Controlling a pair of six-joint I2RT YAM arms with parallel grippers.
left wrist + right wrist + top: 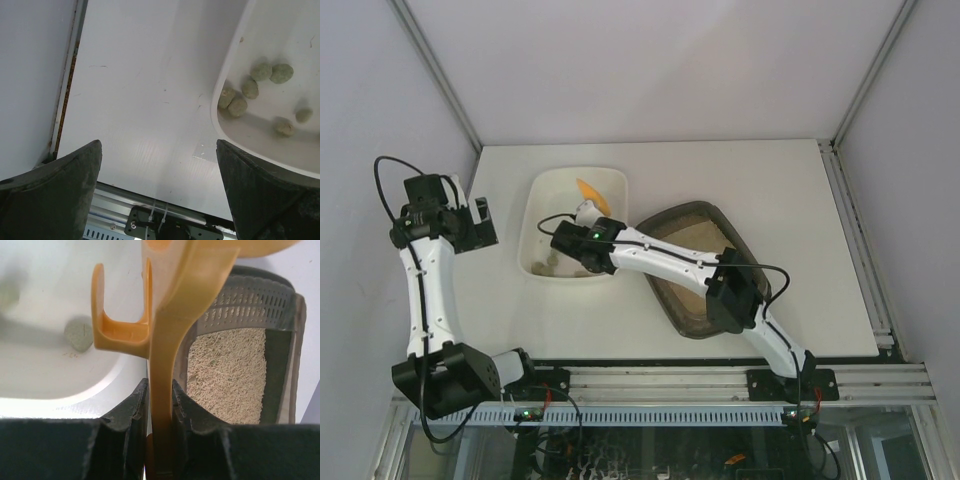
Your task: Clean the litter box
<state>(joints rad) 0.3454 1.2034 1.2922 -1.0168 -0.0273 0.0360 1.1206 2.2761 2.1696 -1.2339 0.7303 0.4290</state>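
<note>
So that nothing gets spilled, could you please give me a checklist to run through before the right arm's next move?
1. Right gripper shut on the scoop handle: ok.
2. Scoop head above the tub, not the litter box: ok.
3. Scoop head empty: cannot tell; it is cut off in the wrist view and too small from above.
4. Clumps lie inside the tub: ok.
5. Left gripper open, over bare table beside the tub: ok.
6. Litter box free of clumps: cannot tell; the right arm hides part of it.
</note>
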